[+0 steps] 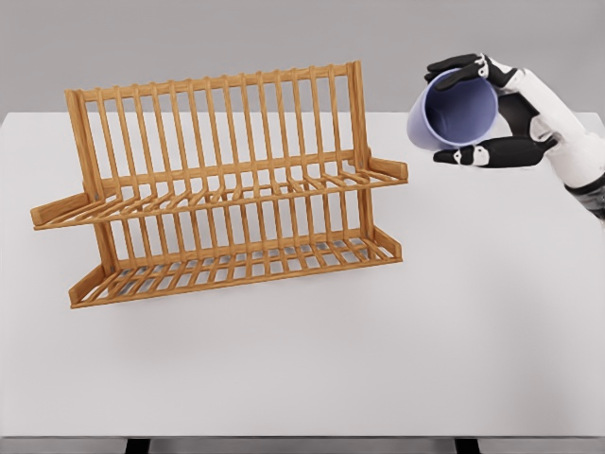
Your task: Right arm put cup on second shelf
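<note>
Cup, pale lilac, sits tipped on its side in the right hand, its open mouth facing the camera. Black fingers curl over its top and the thumb presses beneath. It hangs above the white table, right of the wooden two-tier rack.

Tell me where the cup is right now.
In the head view the lavender cup is at the upper right, held tilted in the right hand above the table, just right of the wooden rack's upper shelf.
</note>
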You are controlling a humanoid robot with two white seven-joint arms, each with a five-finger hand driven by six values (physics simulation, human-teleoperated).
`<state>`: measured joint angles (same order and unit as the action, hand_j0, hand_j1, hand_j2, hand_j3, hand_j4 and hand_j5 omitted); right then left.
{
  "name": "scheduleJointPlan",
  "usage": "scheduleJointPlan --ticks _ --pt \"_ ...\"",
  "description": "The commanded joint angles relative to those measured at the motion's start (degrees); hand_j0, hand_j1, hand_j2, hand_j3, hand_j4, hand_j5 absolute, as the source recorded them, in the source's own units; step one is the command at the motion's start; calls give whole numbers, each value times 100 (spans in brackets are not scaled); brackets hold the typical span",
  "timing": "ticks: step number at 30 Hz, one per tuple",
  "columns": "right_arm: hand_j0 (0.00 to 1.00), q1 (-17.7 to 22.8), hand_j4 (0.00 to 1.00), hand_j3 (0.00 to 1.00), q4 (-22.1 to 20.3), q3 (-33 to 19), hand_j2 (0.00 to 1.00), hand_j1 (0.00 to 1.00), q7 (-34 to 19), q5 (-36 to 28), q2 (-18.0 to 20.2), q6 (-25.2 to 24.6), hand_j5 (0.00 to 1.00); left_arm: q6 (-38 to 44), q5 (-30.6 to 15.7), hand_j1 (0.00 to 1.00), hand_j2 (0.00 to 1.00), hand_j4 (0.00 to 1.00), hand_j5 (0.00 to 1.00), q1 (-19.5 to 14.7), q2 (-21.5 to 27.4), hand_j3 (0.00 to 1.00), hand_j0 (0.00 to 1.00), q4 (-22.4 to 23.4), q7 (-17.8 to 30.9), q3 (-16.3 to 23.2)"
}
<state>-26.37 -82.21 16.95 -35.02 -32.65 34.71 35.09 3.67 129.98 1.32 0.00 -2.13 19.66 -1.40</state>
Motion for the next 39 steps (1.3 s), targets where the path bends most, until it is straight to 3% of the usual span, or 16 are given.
scheduleJointPlan --ticks 1,17,26,39 --pt "62 0 62 62 4 54 62 62 2 109 -184 -9 62 2 2 100 100 100 100 0 0 100 100 2 2 8" --pt "62 -527 62 62 30 599 62 62 2 628 -1124 -9 62 2 2 100 100 100 100 0 0 100 100 2 2 0" --pt "62 -527 62 62 74 836 62 62 2 786 -1265 -9 62 2 2 100 100 100 100 0 0 100 100 2 2 0" --pt "64 -510 64 64 513 1047 64 64 2 892 -1362 -9 64 2 2 100 100 100 100 0 0 100 100 2 2 0"
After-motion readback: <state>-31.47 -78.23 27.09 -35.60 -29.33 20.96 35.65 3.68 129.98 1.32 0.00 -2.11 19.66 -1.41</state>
